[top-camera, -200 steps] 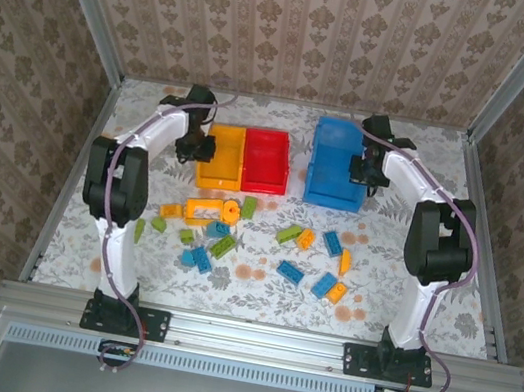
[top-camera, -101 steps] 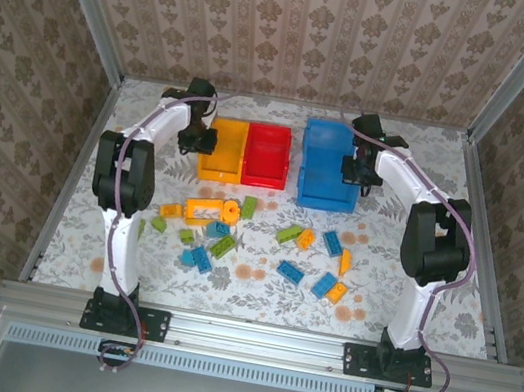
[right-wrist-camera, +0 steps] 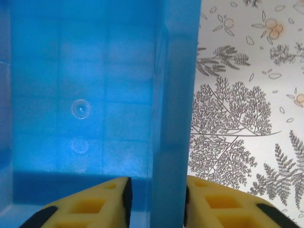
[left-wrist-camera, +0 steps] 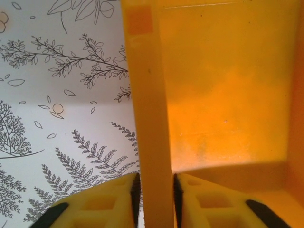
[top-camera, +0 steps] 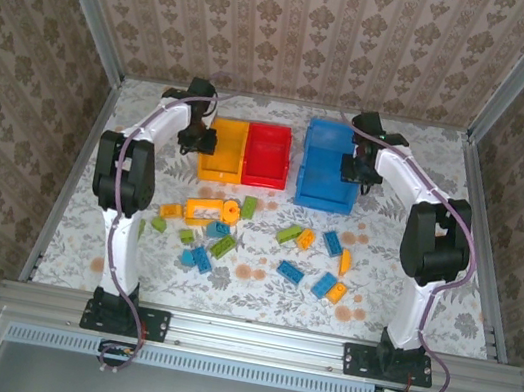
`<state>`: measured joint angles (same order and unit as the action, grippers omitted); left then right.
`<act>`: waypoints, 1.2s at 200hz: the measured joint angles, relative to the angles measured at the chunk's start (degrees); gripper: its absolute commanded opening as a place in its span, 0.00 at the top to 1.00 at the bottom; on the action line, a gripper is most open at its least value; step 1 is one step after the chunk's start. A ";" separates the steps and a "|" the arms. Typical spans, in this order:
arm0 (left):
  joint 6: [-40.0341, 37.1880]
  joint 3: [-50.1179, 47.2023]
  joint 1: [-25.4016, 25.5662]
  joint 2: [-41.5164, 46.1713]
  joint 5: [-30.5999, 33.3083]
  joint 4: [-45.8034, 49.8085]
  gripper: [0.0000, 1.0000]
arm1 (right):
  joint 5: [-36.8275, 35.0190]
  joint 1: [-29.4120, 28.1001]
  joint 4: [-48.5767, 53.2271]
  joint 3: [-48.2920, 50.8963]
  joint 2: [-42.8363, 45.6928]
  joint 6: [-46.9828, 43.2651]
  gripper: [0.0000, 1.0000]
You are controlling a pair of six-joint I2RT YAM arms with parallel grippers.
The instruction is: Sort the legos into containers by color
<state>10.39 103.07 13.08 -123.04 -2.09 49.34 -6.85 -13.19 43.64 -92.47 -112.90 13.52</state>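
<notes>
At the 12 o'clock end of the patterned table (top-camera: 74, 224), three open containers are seen in a row: a yellow-orange bin (top-camera: 224, 154), a red bin (top-camera: 267, 156) touching it on its 3 o'clock side, and a larger blue bin (top-camera: 327, 172) set just apart at 3 o'clock of the red one. All three are shown without bricks inside. The legos (top-camera: 288, 233) are scattered on the table at 6 o'clock of the bins, in blue, lime green and orange-yellow; several are bunched at 6 o'clock of the yellow-orange bin, the others are spread below the red and blue bins. The left gripper (top-camera: 194, 138) is placed at the 9 o'clock wall of the yellow-orange bin. In the left wrist view its fingers (left-wrist-camera: 109, 204) are seen astride that wall, one outside and one inside, with the pads lying against both faces; whether the wall is squeezed cannot be told. The right gripper (top-camera: 360, 168) is placed at the 3 o'clock wall of the blue bin. In the right wrist view its fingers (right-wrist-camera: 90, 204) are likewise set astride the wall, the jaws parted, with a strip of blue visible between the inner pad and the wall.
</notes>
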 measured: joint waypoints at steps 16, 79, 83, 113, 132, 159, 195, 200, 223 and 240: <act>0.28 0.00 0.00 0.11 0.17 0.00 0.59 | 0.00 0.00 0.09 -0.22 0.02 0.09 0.58; 1.84 -1.64 0.00 6.47 0.20 -0.15 0.44 | 0.00 0.00 0.55 -0.33 3.85 0.59 0.55; 2.01 -1.86 0.00 7.13 0.20 -0.31 0.44 | 0.00 0.00 0.61 -0.33 4.31 0.68 0.55; 3.76 -4.33 0.00 12.20 0.17 -1.46 0.44 | 0.07 -0.02 1.14 -0.35 8.92 1.86 0.55; 5.35 -6.12 0.00 15.58 0.11 -2.08 0.44 | 0.24 -0.33 1.53 -0.17 11.91 2.40 0.55; 7.78 -10.51 0.37 21.79 -0.24 -3.15 0.45 | 0.48 -2.45 1.53 2.49 17.09 3.41 0.55; 12.24 -19.65 2.54 32.35 -1.38 -4.92 0.48 | 1.33 -8.35 1.40 9.29 23.56 5.20 0.56; 12.83 -21.18 3.06 33.94 -1.64 -5.09 0.48 | 1.38 -9.14 1.40 10.40 24.26 5.53 0.56; 15.21 -27.63 6.34 39.82 -2.29 -5.88 0.49 | 1.55 -13.11 1.36 16.57 27.89 7.89 0.57; 16.72 -32.52 9.53 43.76 -3.30 -6.86 0.49 | 2.25 -15.39 0.79 22.34 31.19 11.34 0.57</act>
<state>27.11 70.54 22.61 -79.29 -5.39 42.48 -4.60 -28.58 44.42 -70.13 -81.71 24.86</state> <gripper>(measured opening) 0.514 0.430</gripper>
